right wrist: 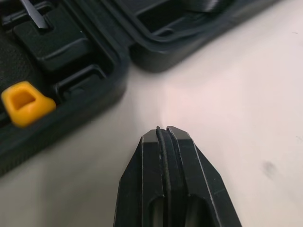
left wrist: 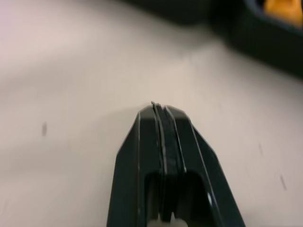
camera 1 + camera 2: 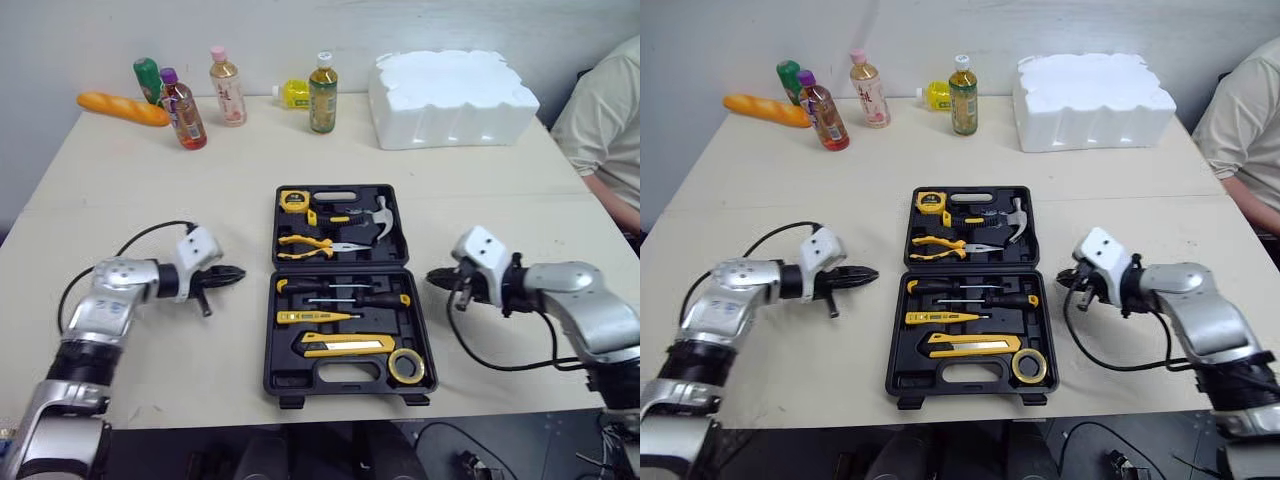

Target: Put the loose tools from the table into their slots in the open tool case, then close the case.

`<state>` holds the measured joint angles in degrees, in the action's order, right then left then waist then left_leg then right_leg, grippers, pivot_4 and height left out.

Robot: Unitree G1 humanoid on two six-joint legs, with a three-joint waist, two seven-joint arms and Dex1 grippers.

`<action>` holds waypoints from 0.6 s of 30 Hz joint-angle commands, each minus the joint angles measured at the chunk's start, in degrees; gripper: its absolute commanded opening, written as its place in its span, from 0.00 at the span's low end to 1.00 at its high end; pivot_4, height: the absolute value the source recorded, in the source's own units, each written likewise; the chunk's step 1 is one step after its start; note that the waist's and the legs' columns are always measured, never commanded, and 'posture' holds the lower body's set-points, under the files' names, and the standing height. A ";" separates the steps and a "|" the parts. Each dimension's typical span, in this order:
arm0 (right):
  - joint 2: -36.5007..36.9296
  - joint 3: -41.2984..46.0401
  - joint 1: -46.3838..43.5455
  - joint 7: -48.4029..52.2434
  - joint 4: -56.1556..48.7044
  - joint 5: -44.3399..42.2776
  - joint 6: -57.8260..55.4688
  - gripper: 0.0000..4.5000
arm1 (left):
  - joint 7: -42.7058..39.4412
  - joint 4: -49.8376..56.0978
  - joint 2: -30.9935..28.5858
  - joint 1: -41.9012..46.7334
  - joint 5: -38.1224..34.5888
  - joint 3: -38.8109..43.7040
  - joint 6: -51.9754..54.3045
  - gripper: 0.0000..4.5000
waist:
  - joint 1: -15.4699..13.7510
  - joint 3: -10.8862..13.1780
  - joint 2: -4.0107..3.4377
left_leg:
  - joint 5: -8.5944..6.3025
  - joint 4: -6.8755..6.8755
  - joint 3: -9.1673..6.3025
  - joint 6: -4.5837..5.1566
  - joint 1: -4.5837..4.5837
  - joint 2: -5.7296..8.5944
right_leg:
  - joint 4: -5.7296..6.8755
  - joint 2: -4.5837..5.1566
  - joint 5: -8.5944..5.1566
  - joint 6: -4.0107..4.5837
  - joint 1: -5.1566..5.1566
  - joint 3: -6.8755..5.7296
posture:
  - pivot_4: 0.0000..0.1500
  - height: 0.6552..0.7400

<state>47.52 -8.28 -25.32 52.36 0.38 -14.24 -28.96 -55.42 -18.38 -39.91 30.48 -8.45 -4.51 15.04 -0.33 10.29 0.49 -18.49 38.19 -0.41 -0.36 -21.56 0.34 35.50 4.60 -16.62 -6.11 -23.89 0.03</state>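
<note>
Tool case (image 3: 285, 383) lies open flat mid-table (image 3: 150, 180), both halves facing up. Every slot I can see looks filled: tape measure (image 3: 293, 200), hammer (image 3: 375, 218) & pliers (image 3: 305, 246) in the far half; screwdrivers (image 3: 330, 288), utility knife (image 3: 345, 346) & tape roll (image 3: 406, 366) in the near half. No loose tool on the table round it, so I'd say sorting is done & we're at the closing step.

Left gripper (image 3: 236, 273) sits low just beside the case's left side, right gripper (image 3: 434, 278) just beside its right. Both have fingers pressed together, nothing held, neither touching the case.

Next move, I reckon: one half has to fold over the other, so a gripper must get under an outer edge & lift, prob. w/ the other steadying, then press till the latches (image 3: 292, 402) catch.

Hard to tell:
- Whether each tool is seated right down. Anything standing proud would block the shut.
- The hinge betw. halves is just a dark seam.
- The latches are small, so I can't read their state.
- A person (image 3: 605, 120) at far right is cut off by the edge.

Bottles (image 3: 322, 92), bread (image 3: 122, 108) & foam block (image 3: 450, 95) at the far end aren't part of this.
</note>
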 commanded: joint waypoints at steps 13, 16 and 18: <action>-4.69 -1.03 -3.28 -0.06 0.41 4.93 2.10 0.00 | -0.80 6.15 10.74 2.95 -0.52 -4.80 5.72 0.01 | -1.10 0.00 0.00 | -0.08 0.06 0.25 0.26 0.18 0.03 | 0.01 -0.01 0.06 -0.11 0.06 0.24 | 1.00 0.98; -3.69 0.07 -1.84 0.14 -0.14 5.06 2.38 0.00 | -0.31 5.32 12.50 3.96 0.64 -5.84 5.90 0.01 | -1.39 0.00 0.00 | -0.06 0.07 0.23 0.27 0.15 0.09 | 0.01 0.03 0.07 -0.12 0.07 0.22 | 1.00 0.98; -3.38 0.88 -0.94 -0.14 -0.33 5.15 2.49 0.00 | 0.13 3.95 13.11 4.24 1.90 -6.36 4.92 0.01 | -1.56 0.00 0.00 | -0.03 0.08 0.22 0.30 0.13 0.13 | -0.02 0.06 0.09 -0.16 0.10 0.22 | 1.00 0.98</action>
<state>43.83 -8.37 -26.54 51.74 2.28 -8.83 -27.51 -54.88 -15.54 -28.73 33.53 -6.39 -8.15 21.19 -1.89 10.28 0.49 -18.52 38.28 -0.21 -0.05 -21.42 0.49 35.43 4.67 -16.53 -6.28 -23.74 0.23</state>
